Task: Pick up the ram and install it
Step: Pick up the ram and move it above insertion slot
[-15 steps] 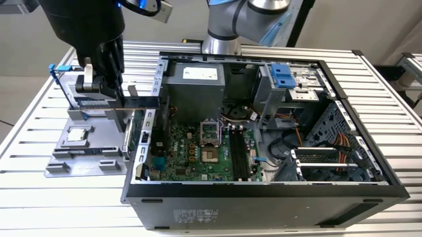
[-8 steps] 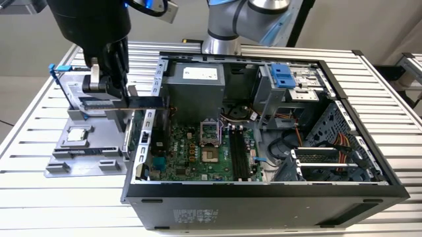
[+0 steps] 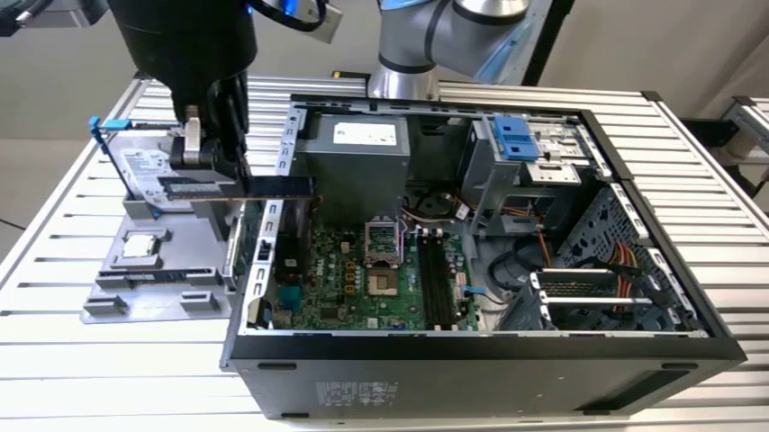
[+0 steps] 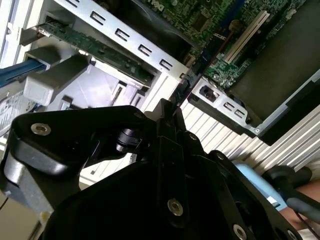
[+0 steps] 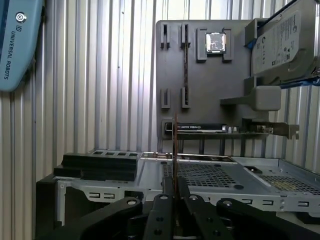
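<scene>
We see the gripper (image 3: 202, 180) clamped on the ram (image 3: 270, 187), holding it level in the exterior view's upper left, over the open computer case (image 3: 481, 369) edge beside the grey tray (image 3: 157, 297). In the first wrist view, 2 fingers (image 5: 161, 210) pinch the stick edge-on.

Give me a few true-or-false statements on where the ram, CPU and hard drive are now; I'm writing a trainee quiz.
1. The gripper is closed on the ram. True.
2. The ram is seated in a motherboard slot. False: the gripper holds it level in the air by the case wall at the exterior view's left.
3. The CPU lies on the grey tray. True.
4. The hard drive is mounted inside the case. False: it stands on the tray, outside the case.
</scene>
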Controlling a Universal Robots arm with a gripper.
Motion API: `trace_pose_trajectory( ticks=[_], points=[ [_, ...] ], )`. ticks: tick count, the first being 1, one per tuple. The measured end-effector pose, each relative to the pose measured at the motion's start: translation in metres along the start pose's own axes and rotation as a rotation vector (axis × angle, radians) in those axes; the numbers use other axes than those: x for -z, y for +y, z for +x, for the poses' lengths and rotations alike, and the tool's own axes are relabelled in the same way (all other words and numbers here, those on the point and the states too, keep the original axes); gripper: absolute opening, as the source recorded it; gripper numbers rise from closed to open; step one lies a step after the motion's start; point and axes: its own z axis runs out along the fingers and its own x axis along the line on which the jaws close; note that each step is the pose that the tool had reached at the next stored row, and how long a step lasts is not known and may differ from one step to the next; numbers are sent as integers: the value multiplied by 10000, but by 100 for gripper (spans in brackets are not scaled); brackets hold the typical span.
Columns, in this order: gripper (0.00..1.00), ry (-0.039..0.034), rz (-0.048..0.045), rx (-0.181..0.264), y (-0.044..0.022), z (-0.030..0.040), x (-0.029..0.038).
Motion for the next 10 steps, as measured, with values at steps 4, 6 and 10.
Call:
trace_pose_trajectory(
  ticks=[4, 6, 10],
  points=[
    [0, 0, 0, 0, -54, 1, 0],
    [0, 0, 0, 0, -78, 2, 1],
    [0, -1, 0, 0, -118, 3, 1]
  ],
)
